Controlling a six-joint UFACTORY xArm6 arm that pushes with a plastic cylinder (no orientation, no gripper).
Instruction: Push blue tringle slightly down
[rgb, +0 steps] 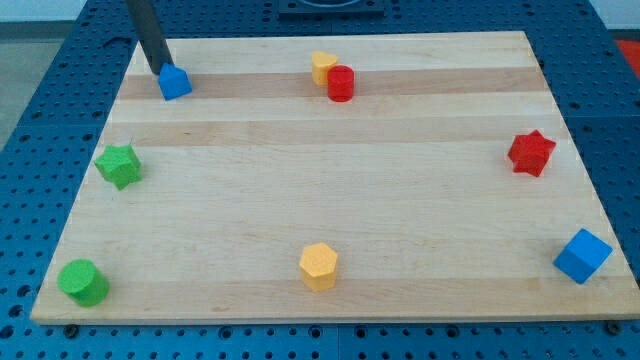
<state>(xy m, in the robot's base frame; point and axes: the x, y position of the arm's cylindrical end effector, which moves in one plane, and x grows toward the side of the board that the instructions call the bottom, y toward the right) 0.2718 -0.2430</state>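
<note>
Camera view, left to right: my tip (160, 71) is a bare rod with nothing to spread or pinch, resting at the blue triangle's (175, 82) ten o'clock, touching or nearly so; that block sits in the board's top-left corner; by my judgement the downward push has barely begun; the wooden board (420, 200) lies on a blue perforated table (40, 90).

Eight blocks on the wooden surface (330, 180):
- Two blue: a triangle (175, 81), a cube (582, 255).
- Two red: a cylinder (341, 83), a star (531, 152).
- Two green: a star (119, 165), a cylinder (82, 282).
- Two yellow: a hexagon (319, 266), one of unclear shape (322, 66).
</note>
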